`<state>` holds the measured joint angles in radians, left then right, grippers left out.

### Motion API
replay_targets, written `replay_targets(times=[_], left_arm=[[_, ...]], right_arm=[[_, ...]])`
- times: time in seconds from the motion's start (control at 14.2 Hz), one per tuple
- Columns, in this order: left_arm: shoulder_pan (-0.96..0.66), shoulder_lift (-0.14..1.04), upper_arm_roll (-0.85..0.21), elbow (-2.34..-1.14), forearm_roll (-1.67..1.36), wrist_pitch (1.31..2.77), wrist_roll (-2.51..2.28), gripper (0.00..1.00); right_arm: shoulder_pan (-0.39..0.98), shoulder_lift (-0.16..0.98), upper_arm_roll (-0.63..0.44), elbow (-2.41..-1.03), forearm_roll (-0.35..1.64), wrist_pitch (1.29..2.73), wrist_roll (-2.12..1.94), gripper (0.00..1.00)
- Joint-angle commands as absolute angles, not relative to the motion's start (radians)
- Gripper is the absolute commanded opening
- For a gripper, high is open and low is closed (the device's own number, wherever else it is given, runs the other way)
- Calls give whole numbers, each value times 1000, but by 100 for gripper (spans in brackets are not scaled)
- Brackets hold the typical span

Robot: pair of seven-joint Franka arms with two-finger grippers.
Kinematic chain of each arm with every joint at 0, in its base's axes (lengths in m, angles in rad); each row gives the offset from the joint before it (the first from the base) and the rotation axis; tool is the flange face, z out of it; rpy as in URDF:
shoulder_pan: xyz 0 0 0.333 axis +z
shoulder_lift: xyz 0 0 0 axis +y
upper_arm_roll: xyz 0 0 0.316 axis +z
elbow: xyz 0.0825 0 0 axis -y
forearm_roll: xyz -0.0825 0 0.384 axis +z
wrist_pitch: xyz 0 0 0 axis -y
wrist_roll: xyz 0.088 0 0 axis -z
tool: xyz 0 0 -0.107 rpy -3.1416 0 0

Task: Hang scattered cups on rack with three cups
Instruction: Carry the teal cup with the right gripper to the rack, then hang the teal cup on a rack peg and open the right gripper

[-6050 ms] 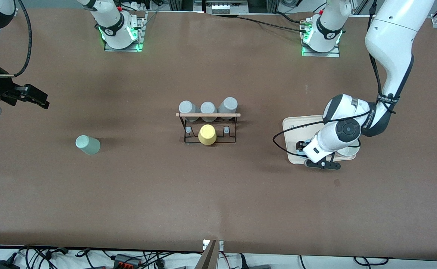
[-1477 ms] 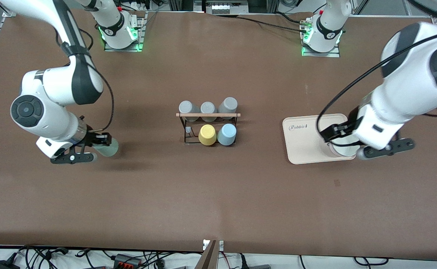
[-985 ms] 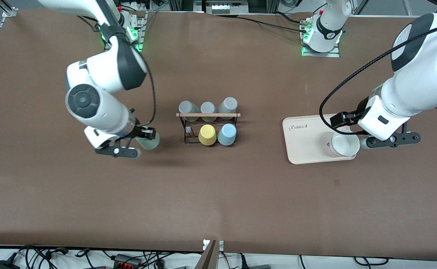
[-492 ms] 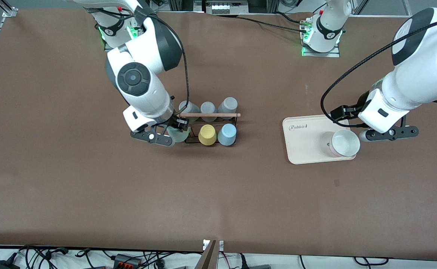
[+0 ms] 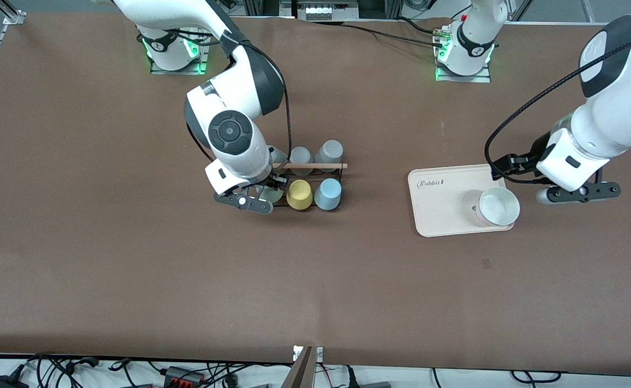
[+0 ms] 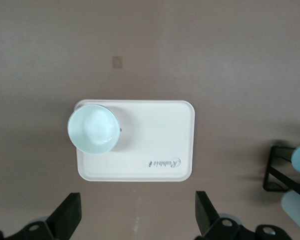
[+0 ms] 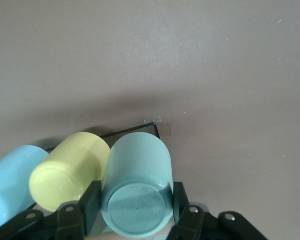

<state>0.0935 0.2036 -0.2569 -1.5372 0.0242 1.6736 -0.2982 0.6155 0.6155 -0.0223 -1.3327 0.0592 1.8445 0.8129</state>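
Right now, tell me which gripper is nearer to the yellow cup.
Right. The right gripper is at the rack, holding the green cup right beside the yellow cup. The left gripper hovers by the tray.
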Motion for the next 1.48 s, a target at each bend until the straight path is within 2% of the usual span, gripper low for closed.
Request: replay_targets(times=[0.0, 0.28, 0.35, 0.42, 0.49, 0.56, 0.91, 1.06, 1.27, 1.41], left_arm=[[-3, 157, -162, -1545, 15, 1645, -278, 100], [0, 147, -181, -1558, 64, 1657, -287, 100], [5, 147, -181, -1559, 63, 1658, -291, 100], [6, 147, -181, -1559, 61, 1660, -291, 100], [9, 147, -179, -1559, 60, 1660, -291, 100], [9, 147, -181, -1557, 60, 1660, -287, 100], [5, 118, -183, -1559, 57, 1649, -279, 100], [8, 118, -181, -1559, 57, 1649, -279, 100], [5, 118, -181, -1557, 57, 1649, -278, 100], [5, 120, -181, -1555, 57, 1647, -278, 100]], right_arm=[[630, 663, -32, -1301, 64, 1865, 833, 28], [630, 683, -32, -1302, 63, 1868, 828, 31], [629, 683, -32, -1302, 63, 1868, 827, 38], [627, 680, -32, -1302, 66, 1868, 825, 61], [626, 675, -34, -1298, 66, 1868, 818, 92], [618, 664, -37, -1293, 66, 1867, 810, 100], [581, 574, -49, -1243, 60, 1795, 698, 100], [549, 549, -92, -1236, 58, 1761, 632, 100], [487, 532, -155, -1128, 58, 1645, 508, 100], [469, 525, -198, -1120, 58, 1608, 486, 100]])
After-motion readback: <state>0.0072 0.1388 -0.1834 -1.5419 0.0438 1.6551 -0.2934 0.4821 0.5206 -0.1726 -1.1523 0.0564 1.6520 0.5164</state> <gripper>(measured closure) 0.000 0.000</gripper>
